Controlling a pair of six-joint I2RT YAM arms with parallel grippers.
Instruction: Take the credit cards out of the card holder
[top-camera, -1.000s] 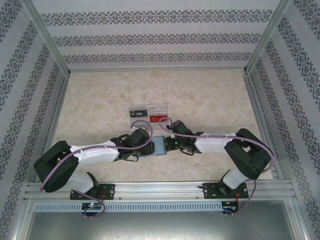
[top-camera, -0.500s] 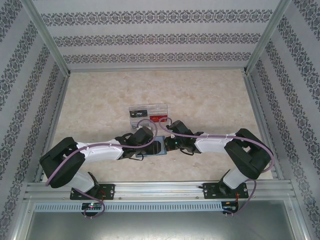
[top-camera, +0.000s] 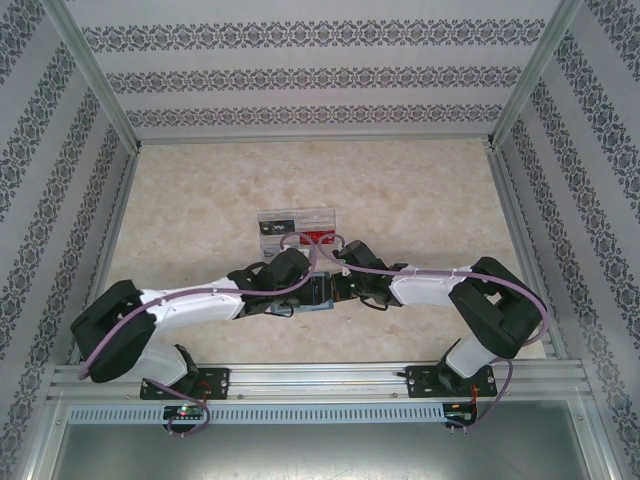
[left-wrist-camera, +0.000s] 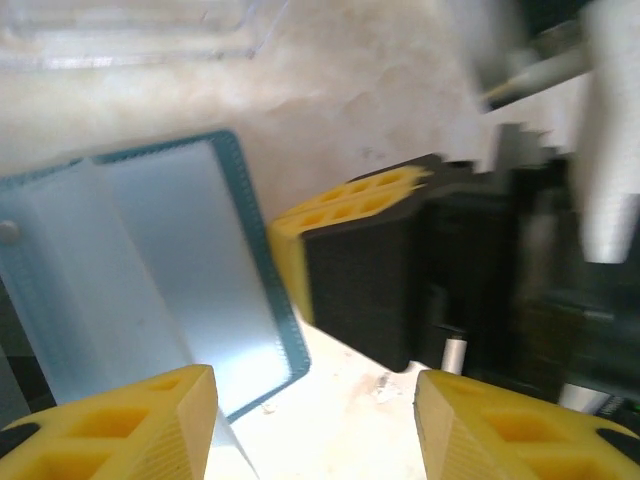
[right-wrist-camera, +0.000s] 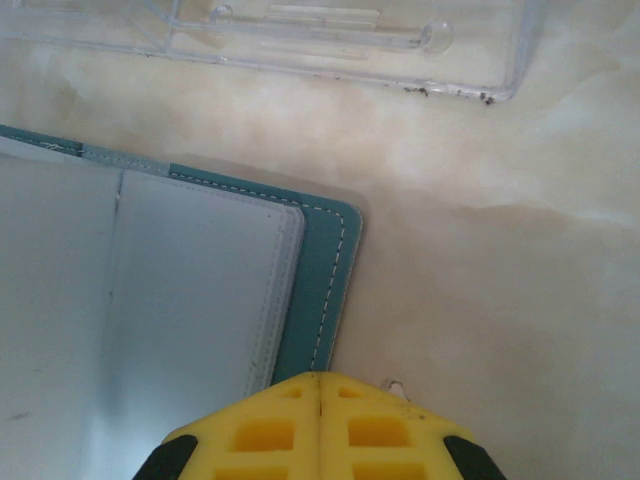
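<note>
**Operator:** Report task progress, left to right.

**Technician:** Left claw (left-wrist-camera: 310, 435): fingers spread, holding nothing, poised over the near corner of the card holder (left-wrist-camera: 150, 290). The card holder lies opened flat on the bench (right-wrist-camera: 500, 250), between the two claws. The blue-grey panels that can be seen show a dark card at the left. Right claw (right-wrist-camera: 320, 415): almost closed, tip probably pinching the holder's right edge; contact cannot be confirmed. Beyond, the clear tray (right-wrist-camera: 330, 40) carries a dark card (top-camera: 283, 224) and a red card (top-camera: 308, 237). Removal looks mostly done, but the hidden pockets are unverified.

**Operator:** Changes since the earlier frame?

**Technician:** The left arm has advanced rightward and now covers most of the holder. Both claw openings are unchanged.
</note>
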